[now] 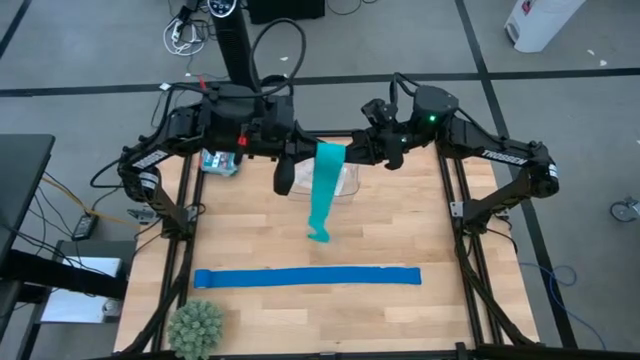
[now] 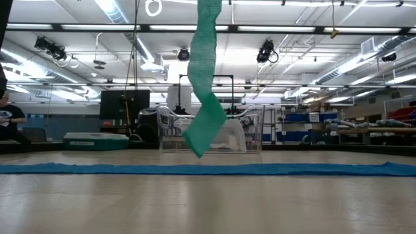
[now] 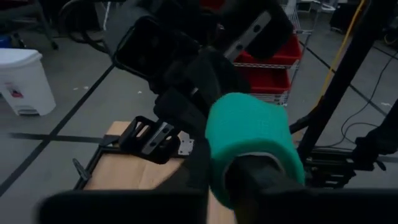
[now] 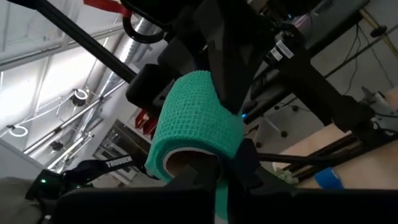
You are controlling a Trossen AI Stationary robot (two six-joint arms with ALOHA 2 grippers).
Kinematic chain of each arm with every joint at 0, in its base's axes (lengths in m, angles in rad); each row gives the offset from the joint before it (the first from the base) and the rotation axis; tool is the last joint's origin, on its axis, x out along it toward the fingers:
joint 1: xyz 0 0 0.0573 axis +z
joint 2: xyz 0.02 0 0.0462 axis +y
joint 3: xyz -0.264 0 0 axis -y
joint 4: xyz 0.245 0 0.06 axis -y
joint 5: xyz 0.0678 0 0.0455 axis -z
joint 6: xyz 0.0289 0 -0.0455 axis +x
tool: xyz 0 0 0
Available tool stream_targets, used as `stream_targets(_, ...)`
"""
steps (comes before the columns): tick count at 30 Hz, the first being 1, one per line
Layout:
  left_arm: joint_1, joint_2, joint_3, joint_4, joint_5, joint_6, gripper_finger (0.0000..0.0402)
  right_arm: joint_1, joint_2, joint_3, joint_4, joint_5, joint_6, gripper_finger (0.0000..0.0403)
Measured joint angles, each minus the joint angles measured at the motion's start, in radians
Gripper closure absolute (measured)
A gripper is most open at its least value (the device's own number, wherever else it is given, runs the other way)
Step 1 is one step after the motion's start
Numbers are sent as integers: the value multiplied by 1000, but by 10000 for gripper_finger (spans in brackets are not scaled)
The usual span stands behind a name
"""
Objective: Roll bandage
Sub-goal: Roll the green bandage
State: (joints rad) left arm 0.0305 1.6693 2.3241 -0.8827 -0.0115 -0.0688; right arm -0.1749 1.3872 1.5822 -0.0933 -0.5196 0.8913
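- The teal-green stretchy mesh bandage [image 1: 326, 190] is partly wound into a small open-weave roll [image 3: 249, 140] held up in the air above the far middle of the light wooden slatted desk [image 1: 300, 320], between the two arms.
- From the roll, the loose tail of the bandage hangs down as a narrow ribbon with a twist near its lower end; in the low view the tip [image 2: 198, 146] ends just above the desk, not touching it.
- The roll's surface shows a fine grid texture, and its open end shows a paler inner core [image 4: 186, 158].
- The left pincer [image 1: 300, 158] meets the roll from the left side; its fingers are nearly together, and one dark finger [image 3: 258, 177] lies against the roll's end, though how firm the hold is cannot be told.
- The right pincer [image 1: 352, 152] meets the roll from the right side; its fingers are closed, with a dark finger [image 4: 239, 168] pressed to the mesh beside the core.
- A long royal-blue fabric strip [image 1: 307, 277] lies flat across the near part of the desk, stretched from side to side, well apart from the hanging tail.
- A clear plastic bin [image 2: 211, 133] stands at the far edge of the desk behind the hanging bandage.
- A spiky grey-green ball-shaped plant [image 1: 195, 327] sits at the near left corner of the desk.
- A small teal box [image 1: 219, 162] rests at the far left corner, beneath the left arm.
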Motion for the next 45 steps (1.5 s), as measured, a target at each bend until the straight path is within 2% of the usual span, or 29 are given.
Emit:
stream_targets(2, 0, -4, 0, -1, -4, -26, 383, 0, 0, 0, 0, 8, -11, 381)
stream_targets(9, 27, -23, 0, 1, 2, -176, 384, -6, -26, -1, -1, 25, -67, 339)
stream_targets(16, 73, -42, 1, 4, 2, -303, 384, 22, -62, 0, -41, 70, -195, 336)
stream_targets(22, 95, -38, 1, 9, 77, -389, 384, 85, -53, 0, -45, 232, -385, 337)
stream_targets(26, 101, -33, 0, 5, 85, -453, 384, 124, -54, 0, -71, 336, -496, 337)
stream_targets(31, 115, -34, 0, -2, 95, -519, 384, 150, -49, 0, -124, 368, -568, 337)
stream_targets(35, 136, -34, 0, 2, 149, -566, 384, 154, -47, 0, -238, 390, -573, 337)
stream_targets(40, 146, -35, -33, 26, 226, -613, 384, 154, -48, 0, -290, 403, -581, 337)
stream_targets(45, 144, -34, -143, 135, 323, -663, 384, 154, -66, 0, -342, 458, -579, 340)
